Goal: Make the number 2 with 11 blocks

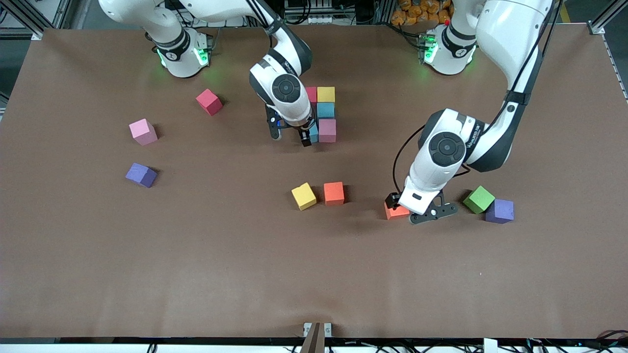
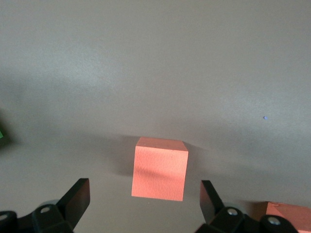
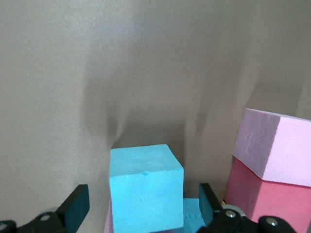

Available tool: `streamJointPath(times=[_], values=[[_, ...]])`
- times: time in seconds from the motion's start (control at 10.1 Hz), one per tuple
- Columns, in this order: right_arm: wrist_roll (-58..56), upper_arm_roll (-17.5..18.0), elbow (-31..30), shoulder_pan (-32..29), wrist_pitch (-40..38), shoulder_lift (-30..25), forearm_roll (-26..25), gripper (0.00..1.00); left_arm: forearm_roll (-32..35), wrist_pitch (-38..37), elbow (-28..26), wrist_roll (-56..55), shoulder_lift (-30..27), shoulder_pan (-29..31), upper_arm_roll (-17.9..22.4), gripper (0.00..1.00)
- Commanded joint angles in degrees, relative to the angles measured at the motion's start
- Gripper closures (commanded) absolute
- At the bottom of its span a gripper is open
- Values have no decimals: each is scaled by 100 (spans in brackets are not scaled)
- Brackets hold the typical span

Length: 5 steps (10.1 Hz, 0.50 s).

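Observation:
A cluster of blocks lies mid-table near the robots: crimson [image 1: 311,94], yellow [image 1: 326,94], light blue [image 1: 325,110] and pink [image 1: 327,130]. My right gripper [image 1: 292,139] is down beside the pink one and open. A light blue block [image 3: 146,187] stands between its fingers [image 3: 77,204] with a gap on each side. Pink [image 3: 277,145] and light blue blocks adjoin it. My left gripper [image 1: 403,206] hangs open low over an orange block [image 1: 394,213]. That orange block [image 2: 160,168] lies just ahead of the fingers [image 2: 209,199], untouched.
Loose blocks lie around: crimson [image 1: 209,101], pink [image 1: 143,132] and purple [image 1: 141,175] toward the right arm's end, yellow [image 1: 303,196] and orange [image 1: 334,192] mid-table, green [image 1: 478,199] and purple [image 1: 499,211] beside the left gripper. Brown tabletop [image 1: 314,274] stretches toward the front camera.

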Motion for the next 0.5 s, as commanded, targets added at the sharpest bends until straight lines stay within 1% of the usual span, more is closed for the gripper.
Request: streamJointPath(times=[0.0, 0.2, 0.4], values=[[-183, 9, 119, -199, -257, -110, -168, 0, 58, -108, 144, 129, 109, -8, -6, 0], [-552, 9, 181, -480, -371, -137, -458, 0, 40, -100, 144, 182, 196, -17, -6, 0], [-1358, 9, 181, -831, -554, -242, -520, 0, 31, -100, 144, 182, 258, -17, -6, 0]])
